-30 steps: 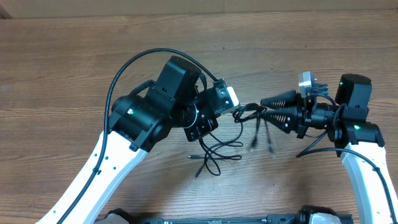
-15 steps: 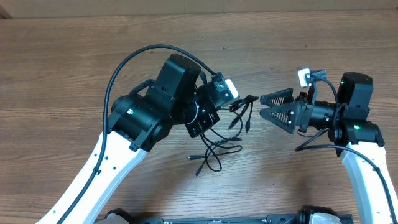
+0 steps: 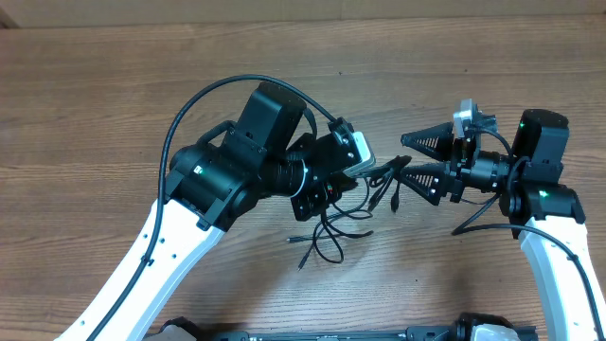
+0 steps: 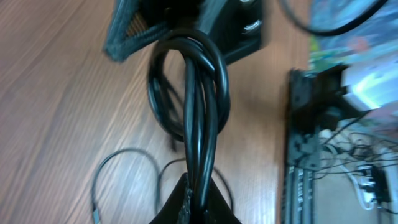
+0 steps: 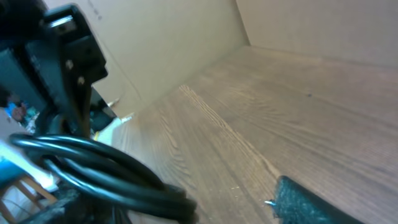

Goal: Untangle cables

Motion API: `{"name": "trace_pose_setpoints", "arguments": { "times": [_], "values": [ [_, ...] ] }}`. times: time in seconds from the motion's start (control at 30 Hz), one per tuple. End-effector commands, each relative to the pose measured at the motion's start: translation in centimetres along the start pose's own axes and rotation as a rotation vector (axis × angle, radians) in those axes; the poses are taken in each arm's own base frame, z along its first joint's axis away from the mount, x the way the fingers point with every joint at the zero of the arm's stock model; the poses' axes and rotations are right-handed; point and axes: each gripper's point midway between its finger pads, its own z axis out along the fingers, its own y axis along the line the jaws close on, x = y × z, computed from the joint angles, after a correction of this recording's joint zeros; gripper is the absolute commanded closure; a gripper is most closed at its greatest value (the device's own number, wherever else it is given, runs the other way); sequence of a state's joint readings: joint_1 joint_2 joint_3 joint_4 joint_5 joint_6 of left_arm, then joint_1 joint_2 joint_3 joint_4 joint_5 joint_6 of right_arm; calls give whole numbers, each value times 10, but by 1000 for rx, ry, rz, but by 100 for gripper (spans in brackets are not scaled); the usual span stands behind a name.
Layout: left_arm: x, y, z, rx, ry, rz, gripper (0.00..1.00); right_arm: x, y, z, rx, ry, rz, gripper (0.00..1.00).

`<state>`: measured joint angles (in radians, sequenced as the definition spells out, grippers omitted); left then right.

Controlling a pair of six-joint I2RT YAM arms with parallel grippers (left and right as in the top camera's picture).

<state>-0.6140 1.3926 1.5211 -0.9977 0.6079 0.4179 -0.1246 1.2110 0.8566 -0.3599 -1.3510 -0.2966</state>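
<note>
Overhead, the right pincer [image 3: 409, 159] stands spread wide, gripping nothing, just beside dangling plug ends. The left pincer [image 4: 189, 202] is clamped tight on the cables [image 4: 199, 99], bunched between both arms, loose loops trailing onto the table [image 3: 114, 95].

The table [image 3: 95, 95] is brown wood grain, matt, finely streaked. The cables [image 4: 198, 93] have a smooth, glossy black sheath, rubber or plastic. The arm links [image 3: 161, 251], at 7 and 5 o'clock overhead, are smooth white plastic. The joint housings [image 3: 222, 175] are black, semi-matt plastic. The right gripper [image 3: 401, 156] has black fingers [image 5: 311, 202], rough and grainy.
</note>
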Motion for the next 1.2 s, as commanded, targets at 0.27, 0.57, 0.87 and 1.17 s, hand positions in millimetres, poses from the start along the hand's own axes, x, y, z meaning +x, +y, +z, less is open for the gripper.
{"name": "trace_pose_setpoints", "arguments": {
  "times": [0.27, 0.57, 0.87, 1.17],
  "values": [
    [-27, -16, -7, 87, -112, 46, 96, -8, 9, 0, -50, -18, -104, 79],
    [-30, -30, -9, 170, -131, -9, 96, -15, -6, -1, 32, -17, -195, 22],
    [-30, -21, -8, 120, -123, -26, 96, -28, 35, -5, -206, -77, -303, 96],
    [-15, 21, -7, -128, -42, -59, 78, -24, 35, -5, -207, -72, -244, 96]
  ]
}}
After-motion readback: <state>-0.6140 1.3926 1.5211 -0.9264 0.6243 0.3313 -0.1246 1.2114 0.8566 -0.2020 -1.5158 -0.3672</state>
